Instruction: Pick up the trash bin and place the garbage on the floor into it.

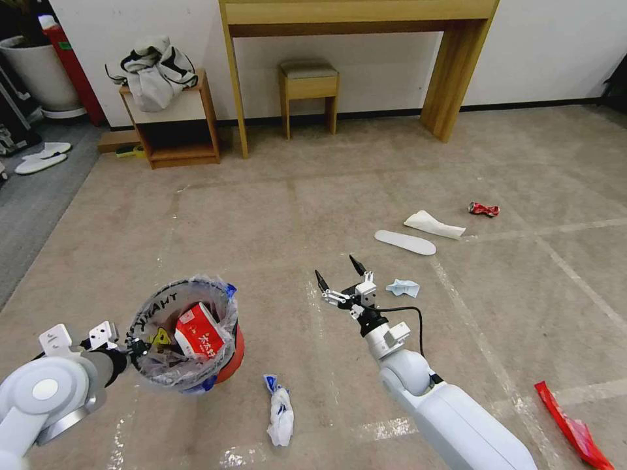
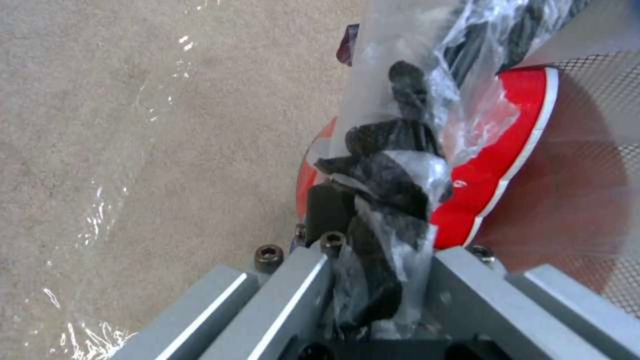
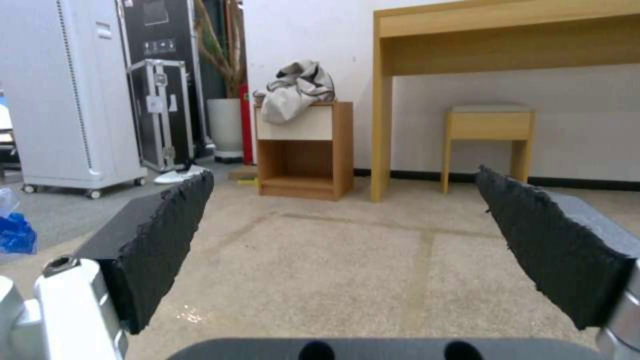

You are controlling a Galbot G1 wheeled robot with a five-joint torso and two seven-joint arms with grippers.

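The left gripper (image 1: 134, 344) is clamped on the bagged rim of the trash bin (image 1: 225, 356), which hangs above the floor (image 1: 274, 215) at lower left with a red-and-white carton (image 1: 199, 333) inside. The right gripper (image 1: 339, 277) hovers mid-floor, fingers spread and empty, near a white-blue wrapper (image 1: 403, 287)

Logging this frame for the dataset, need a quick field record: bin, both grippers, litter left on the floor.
trash bin: red pail with clear bag liner, held at its rim by the left gripper
bin contents: red-and-white carton
left gripper: jaws shut on the rim and bag
right gripper: jaws open, empty, above the floor
litter nearest bin: white-blue wrapper
litter near right gripper: small blue-white wrapper
litter farther out: flat slipper, white tissue, red can
litter at right edge: red wrapper
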